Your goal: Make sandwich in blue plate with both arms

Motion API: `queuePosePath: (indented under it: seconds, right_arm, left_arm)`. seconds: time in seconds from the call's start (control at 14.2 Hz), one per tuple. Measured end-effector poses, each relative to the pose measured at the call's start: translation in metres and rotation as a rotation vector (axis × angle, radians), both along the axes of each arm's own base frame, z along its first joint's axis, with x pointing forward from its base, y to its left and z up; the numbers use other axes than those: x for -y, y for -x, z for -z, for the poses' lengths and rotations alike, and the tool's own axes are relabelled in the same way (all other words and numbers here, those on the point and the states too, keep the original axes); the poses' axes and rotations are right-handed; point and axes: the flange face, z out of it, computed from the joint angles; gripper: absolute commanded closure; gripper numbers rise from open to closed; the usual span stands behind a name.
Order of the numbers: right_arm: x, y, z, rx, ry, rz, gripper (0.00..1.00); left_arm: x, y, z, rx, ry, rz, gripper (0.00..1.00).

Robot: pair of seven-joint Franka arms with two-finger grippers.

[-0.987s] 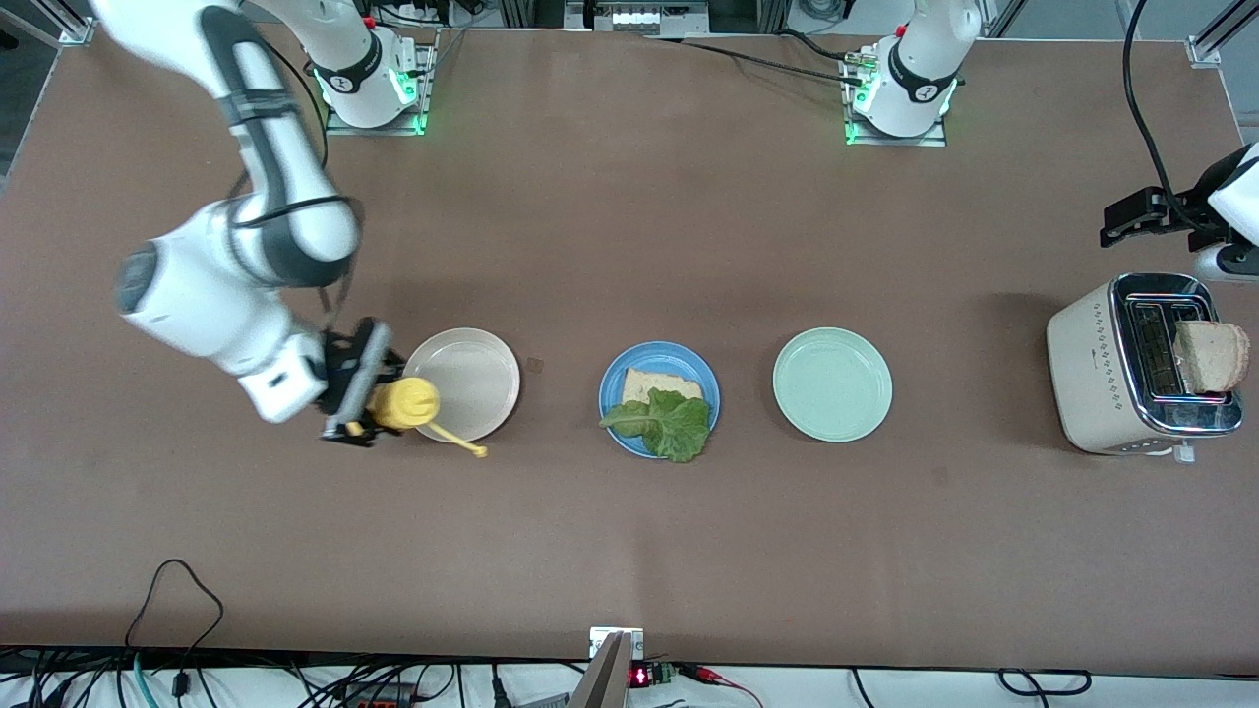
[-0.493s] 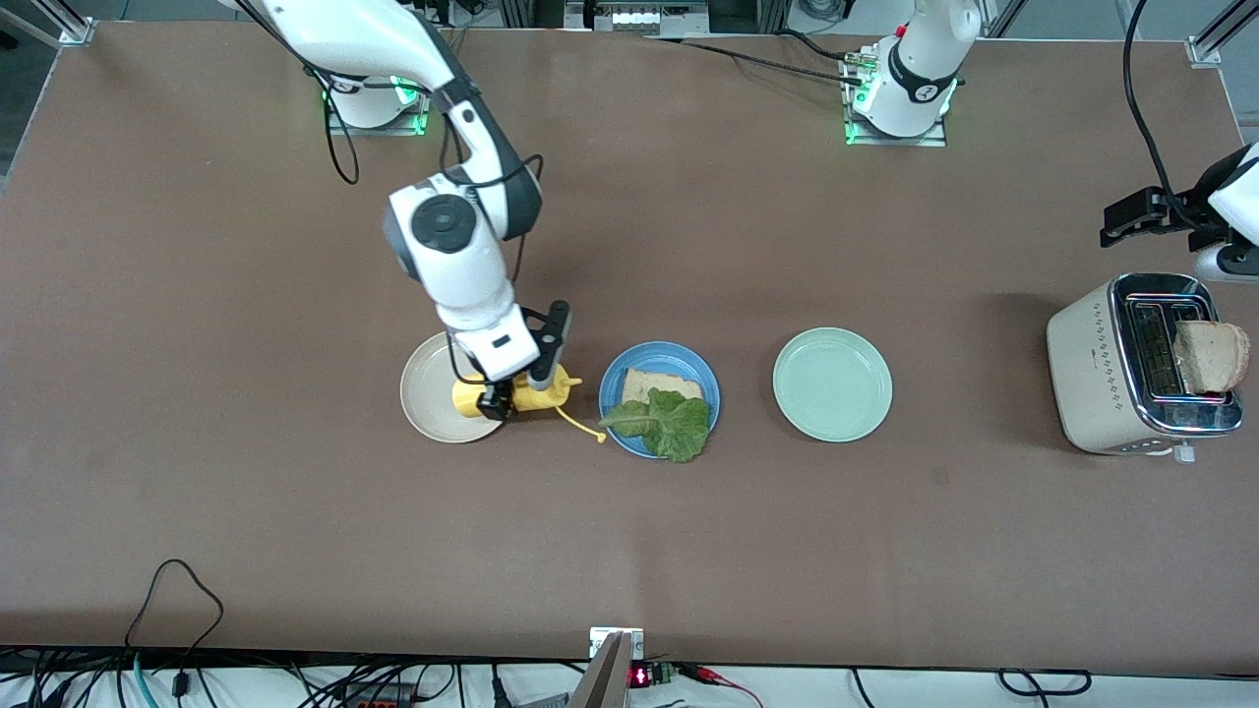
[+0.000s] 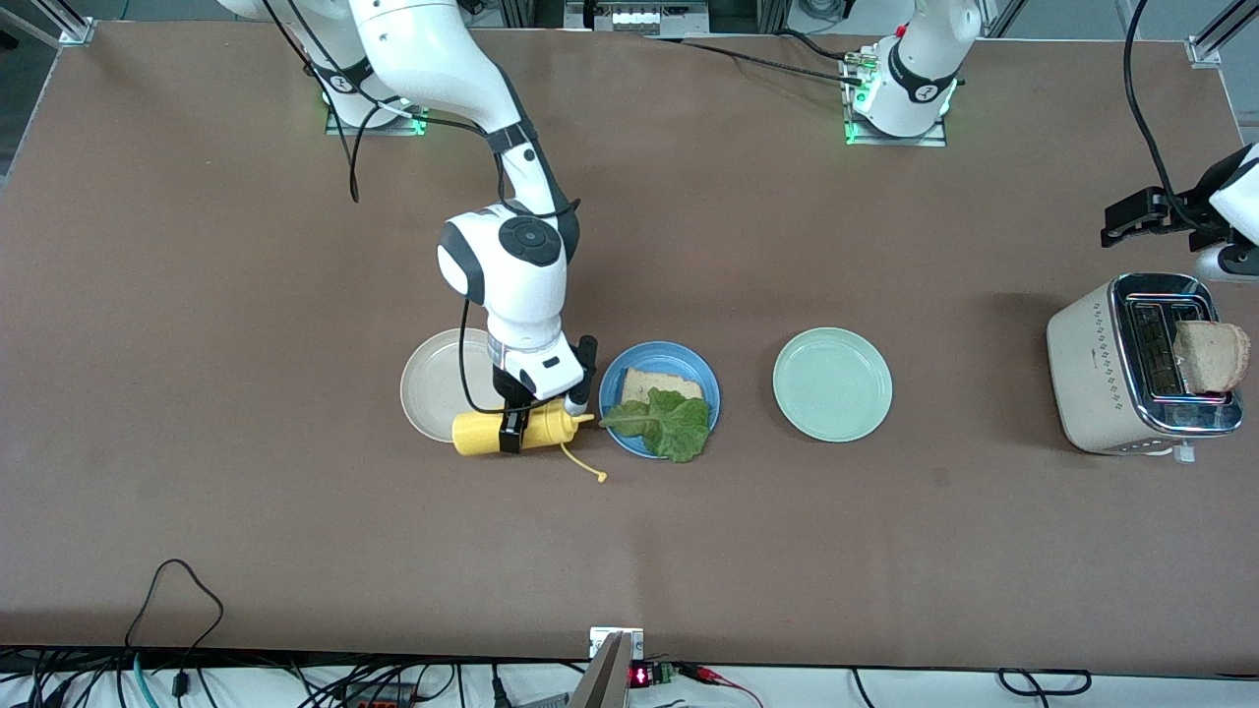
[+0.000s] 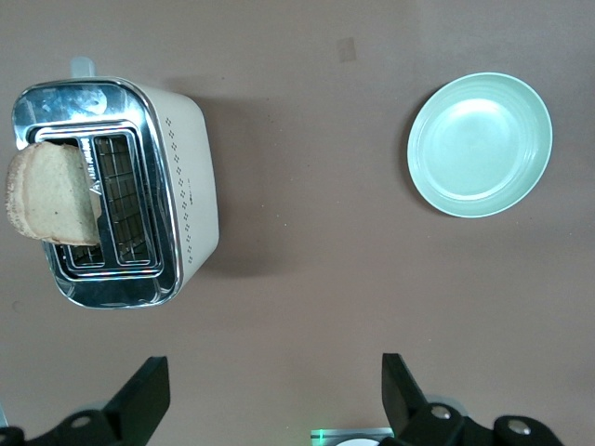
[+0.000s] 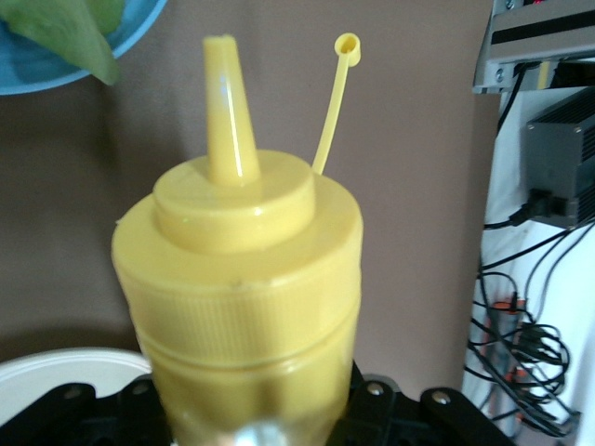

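One risk: right gripper (image 3: 516, 430) fingers pinch the mustard bottle (image 3: 511, 431) sideways, uncapped nozzle could drip before reaching the lettuce (image 3: 664, 421); left gripper (image 4: 270, 409) waits, fingers spread.

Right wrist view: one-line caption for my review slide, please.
Right end effector grips a yellow squeeze bottle, cap tethered open, nozzle pointing toward the blue plate.

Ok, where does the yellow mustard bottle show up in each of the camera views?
Front view: the mustard bottle lies sideways in the right gripper, between the cream plate and the blue plate.
Left wrist view: not in it.
Right wrist view: it fills the middle, nozzle up.
Shared landmark: the blue plate's rim.
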Motion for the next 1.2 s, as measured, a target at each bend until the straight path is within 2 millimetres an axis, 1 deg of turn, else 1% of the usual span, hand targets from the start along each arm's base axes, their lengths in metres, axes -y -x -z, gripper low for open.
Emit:
queuePosePath:
  seconds: [0.14, 0.28, 0.35, 0.42, 0.56, 0.78, 0.92, 0.99, 1.2]
  right_arm:
    - [-0.026, 0.013, 0.014, 0.028, 0.065, -0.055, 1.0]
    - [-0.054, 0.03, 0.029, 0.056, 0.105, -0.088, 1.0]
    - [-0.065, 0.038, 0.037, 0.069, 0.11, -0.084, 1.0]
    - [-0.071, 0.043, 0.045, 0.078, 0.117, -0.08, 1.0]
    - [-0.077, 0.046, 0.054, 0.104, 0.162, -0.104, 1.0]
    - [-0.079, 0.042, 0.058, 0.143, 0.227, -0.143, 1.0]
    - [-0.08, 0.041, 0.06, 0.156, 0.257, -0.156, 1.0]
    - [-0.082, 0.044, 0.064, 0.155, 0.277, -0.163, 1.0]
    - [-0.091, 0.053, 0.073, 0.154, 0.305, -0.18, 1.0]
  left_arm:
    - [-0.004, -0.001, 0.002, -0.003, 0.0, -0.008, 0.0]
    - [-0.007, -0.002, 0.005, -0.006, 0.0, -0.012, 0.0]
    - [-0.009, -0.002, 0.005, -0.007, -0.003, -0.014, 0.0]
    - [-0.011, -0.002, 0.006, -0.008, -0.008, -0.017, 0.0]
    - [-0.013, -0.002, 0.005, -0.009, -0.013, -0.02, 0.0]
    - [-0.016, -0.001, 0.007, -0.017, -0.053, -0.034, 0.0]
    - [-0.015, 0.0, 0.01, -0.058, -0.095, -0.029, 0.0]
    - [-0.013, -0.001, 0.011, -0.072, -0.098, -0.033, 0.0]
    - [-0.011, -0.015, 0.004, -0.061, -0.1, -0.036, 0.0]
